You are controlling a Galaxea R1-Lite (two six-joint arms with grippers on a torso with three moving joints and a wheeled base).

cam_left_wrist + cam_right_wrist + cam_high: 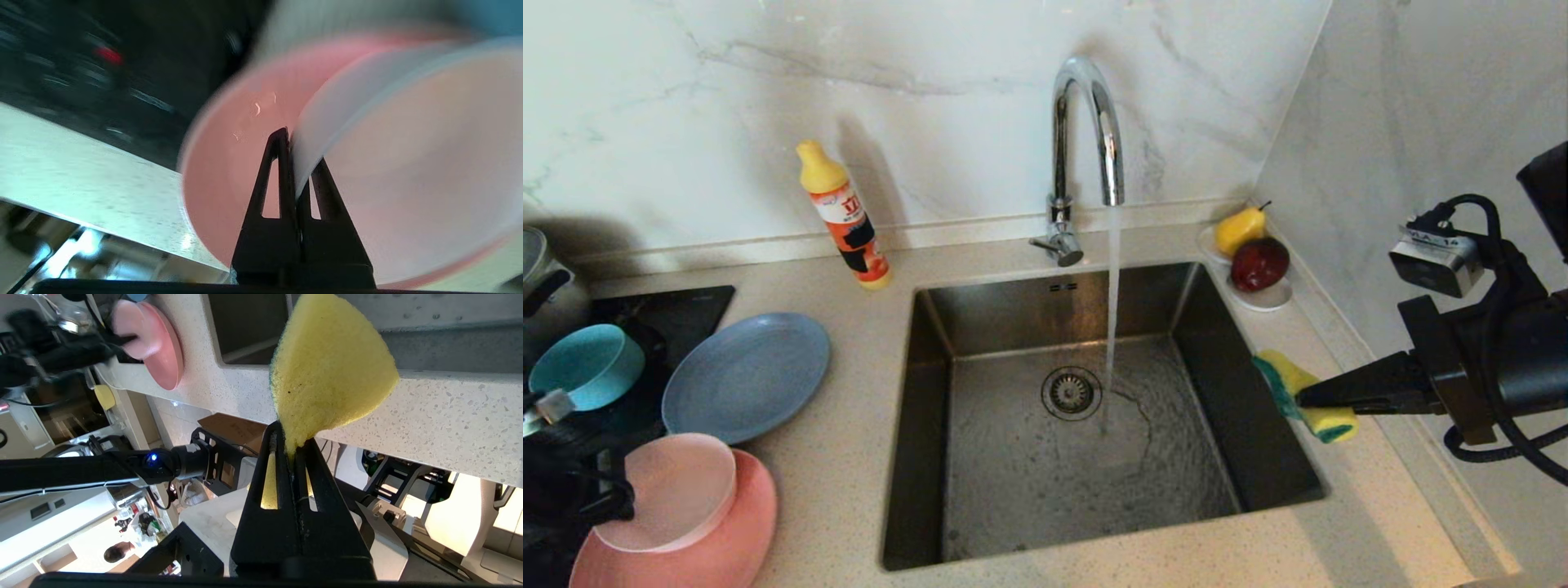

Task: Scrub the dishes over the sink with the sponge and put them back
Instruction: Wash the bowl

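Pale pink-white bowl (674,490) tilted on pink plate (731,543) at 8 o'clock of the sink (980,392); left gripper (300,157) clamped on the bowl's rim, arm low at the counter's left edge. Right gripper (1298,398) reaches in slanting down from 3 o'clock, pinching the sponge (1307,392) (green face toward basin) at the sink's right rim. Blue plate (745,376) and teal bowl (588,365) at 9 o'clock. Water runs from faucet (1086,122). Detergent bottle (843,216) at 11 o'clock, label unreadable.
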